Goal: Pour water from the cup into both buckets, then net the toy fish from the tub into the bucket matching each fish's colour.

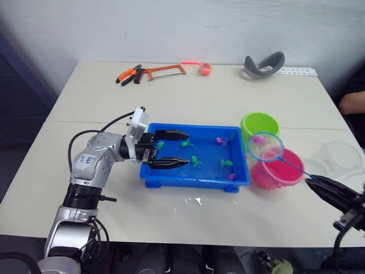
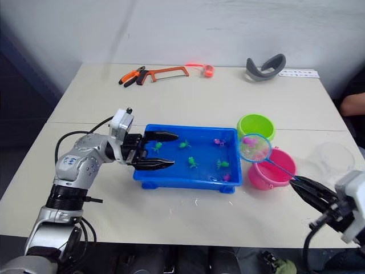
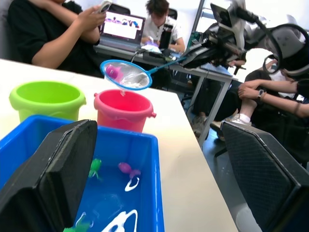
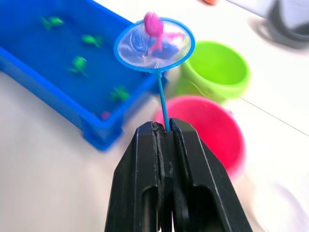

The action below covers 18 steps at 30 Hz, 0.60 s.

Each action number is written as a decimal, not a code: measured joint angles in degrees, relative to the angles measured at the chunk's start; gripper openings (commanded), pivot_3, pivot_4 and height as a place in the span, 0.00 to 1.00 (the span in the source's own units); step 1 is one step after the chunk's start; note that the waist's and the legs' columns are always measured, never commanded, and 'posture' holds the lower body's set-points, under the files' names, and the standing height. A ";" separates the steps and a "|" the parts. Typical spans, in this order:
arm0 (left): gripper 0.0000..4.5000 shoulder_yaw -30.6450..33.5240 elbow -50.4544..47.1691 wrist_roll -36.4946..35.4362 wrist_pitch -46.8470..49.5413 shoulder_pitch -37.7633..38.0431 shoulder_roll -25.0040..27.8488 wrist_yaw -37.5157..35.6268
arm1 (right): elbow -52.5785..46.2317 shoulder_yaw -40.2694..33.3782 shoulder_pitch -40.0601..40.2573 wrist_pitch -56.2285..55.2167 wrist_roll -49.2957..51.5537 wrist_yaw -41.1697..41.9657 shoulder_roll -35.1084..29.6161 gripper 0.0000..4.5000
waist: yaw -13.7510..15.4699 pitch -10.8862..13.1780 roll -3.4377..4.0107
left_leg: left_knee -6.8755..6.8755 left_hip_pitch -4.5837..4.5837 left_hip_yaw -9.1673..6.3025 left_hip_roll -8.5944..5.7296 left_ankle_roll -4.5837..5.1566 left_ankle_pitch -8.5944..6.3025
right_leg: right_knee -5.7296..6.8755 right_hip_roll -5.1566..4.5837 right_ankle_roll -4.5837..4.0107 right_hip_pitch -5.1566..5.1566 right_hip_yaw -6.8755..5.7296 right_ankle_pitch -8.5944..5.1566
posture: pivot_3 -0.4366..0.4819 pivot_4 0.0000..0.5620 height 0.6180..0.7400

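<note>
Left gripper (image 1: 169,149) sits at the left end of the blue tub (image 1: 197,181), jaws spread wide across the rim with nothing between them, looks like it's just hovering over the tub. Inside the tub I count about four green fish (image 1: 195,161) and two pink fish (image 1: 219,140) left. Moving right: the lime green bucket (image 1: 259,124) sits just behind the pink bucket (image 1: 279,169), so two buckets. Hanging over the pink bucket's rim is the little blue net (image 4: 154,44) with one pink fish (image 4: 153,25) in it, handle clamped tight in the right gripper (image 4: 164,130). So we're mid-netting; I'd say next is tipping the net over the pink bucket. One clear cup (image 1: 340,158) at far right.
</note>
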 measured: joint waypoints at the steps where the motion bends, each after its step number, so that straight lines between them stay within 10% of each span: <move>1: 0.99 -0.54 1.23 0.48 -0.52 -0.65 -0.65 -0.12 | 0.11 -0.25 1.32 -2.63 -2.49 -0.09 0.63 0.00 | -0.13 0.00 0.00 | 0.00 0.06 0.01 0.00 0.00 0.00 | 0.00 0.01 0.01 0.04 0.05 0.01 | 0.48 0.27 1.00; 18: 0.99 -2.76 3.81 3.62 -5.61 -1.49 -3.13 -0.94 | 16.30 6.39 6.40 -43.23 -38.06 -6.66 -0.99 0.00 | -0.32 0.00 0.00 | -0.17 0.49 0.08 0.04 -0.08 -0.04 | -0.11 0.06 0.00 0.37 0.18 -0.01 | 0.48 0.27 1.00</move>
